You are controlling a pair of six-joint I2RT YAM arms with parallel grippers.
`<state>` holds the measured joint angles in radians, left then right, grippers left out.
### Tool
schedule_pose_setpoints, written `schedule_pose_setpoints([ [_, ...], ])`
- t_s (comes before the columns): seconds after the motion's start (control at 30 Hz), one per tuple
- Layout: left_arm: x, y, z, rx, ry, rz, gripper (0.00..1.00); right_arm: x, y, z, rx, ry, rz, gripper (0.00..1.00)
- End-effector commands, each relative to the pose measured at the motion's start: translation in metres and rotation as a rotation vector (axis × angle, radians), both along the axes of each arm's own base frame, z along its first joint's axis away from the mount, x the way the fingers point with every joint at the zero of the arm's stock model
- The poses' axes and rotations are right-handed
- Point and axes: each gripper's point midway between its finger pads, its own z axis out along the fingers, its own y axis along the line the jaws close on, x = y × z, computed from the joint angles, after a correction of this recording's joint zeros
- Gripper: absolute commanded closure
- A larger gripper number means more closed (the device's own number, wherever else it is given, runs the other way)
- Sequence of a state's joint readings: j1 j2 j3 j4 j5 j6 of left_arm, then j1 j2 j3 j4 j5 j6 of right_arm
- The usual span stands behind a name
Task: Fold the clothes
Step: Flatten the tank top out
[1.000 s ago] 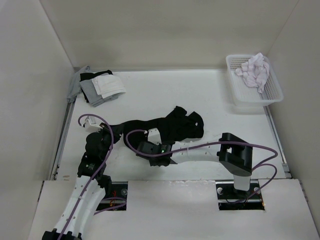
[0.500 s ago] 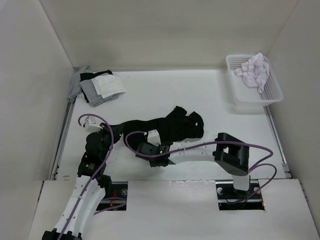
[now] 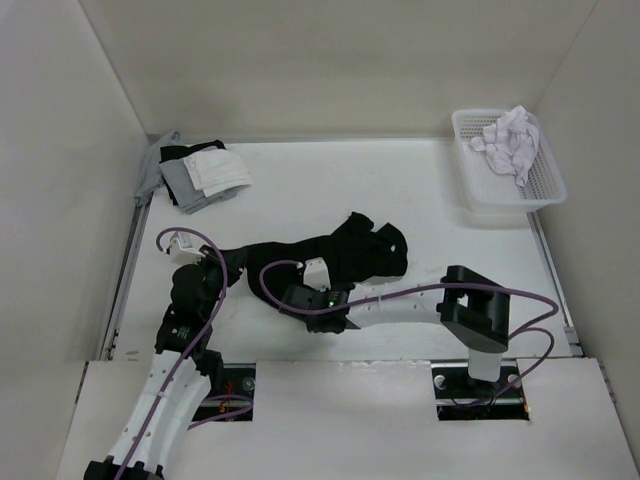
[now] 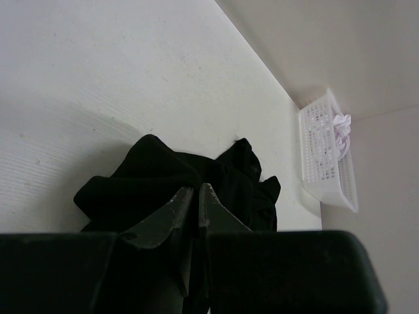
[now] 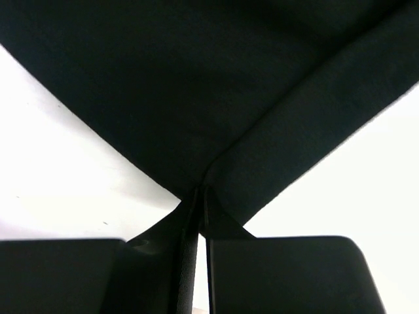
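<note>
The clothes (image 3: 352, 250) are one black garment, lying bunched in a long strip across the table's middle. My left gripper (image 3: 224, 266) holds the strip's left end. In the left wrist view the left gripper (image 4: 197, 193) is shut, with black cloth (image 4: 141, 180) pinched between its fingers. My right gripper (image 3: 298, 273) sits at the strip's near edge. In the right wrist view the right gripper (image 5: 198, 194) is shut on an edge of the clothes (image 5: 196, 78), and the cloth spreads away from the tips in a V.
A white basket (image 3: 482, 207) holding a crumpled white cloth (image 3: 512, 140) stands at the far right; the basket (image 4: 321, 171) also shows in the left wrist view. A grey, white and black garment pile (image 3: 200, 172) lies at the far left corner. Walls enclose the table.
The right gripper has shut on the garment's near edge and shifted slightly right. The left gripper has kept its grip and place.
</note>
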<state>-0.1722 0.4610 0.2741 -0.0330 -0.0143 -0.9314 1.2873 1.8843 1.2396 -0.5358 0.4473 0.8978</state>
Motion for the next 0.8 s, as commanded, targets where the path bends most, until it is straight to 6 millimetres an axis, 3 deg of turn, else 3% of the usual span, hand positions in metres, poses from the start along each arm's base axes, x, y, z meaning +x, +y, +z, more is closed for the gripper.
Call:
schedule_pose_setpoints([
  [0.0,0.004,-0.002,0.013,-0.017,-0.052,-0.009,0.96,0.009,-0.002,0.031,0.083,-0.065,-0.046,0.91],
  [0.17,0.005,-0.001,0.024,-0.021,-0.073,-0.004,0.96,0.007,-0.013,0.056,0.160,-0.116,-0.069,0.96],
  [0.37,0.007,-0.001,0.059,-0.051,-0.138,0.003,0.96,0.007,-0.042,0.123,0.350,-0.219,-0.107,1.00],
  [0.47,0.006,0.000,0.087,-0.076,-0.192,0.009,0.96,0.002,-0.060,0.161,0.479,-0.250,-0.110,0.97],
  [0.53,0.005,0.001,0.099,-0.085,-0.217,0.010,0.96,-0.001,-0.071,0.176,0.557,-0.255,-0.105,0.94],
  [0.63,0.005,0.001,0.104,-0.095,-0.222,0.011,0.96,-0.002,-0.080,0.175,0.639,-0.219,-0.097,0.93],
  [0.77,0.000,-0.004,0.087,-0.104,-0.184,-0.008,0.97,-0.010,-0.079,0.139,0.659,-0.128,-0.080,0.94],
])
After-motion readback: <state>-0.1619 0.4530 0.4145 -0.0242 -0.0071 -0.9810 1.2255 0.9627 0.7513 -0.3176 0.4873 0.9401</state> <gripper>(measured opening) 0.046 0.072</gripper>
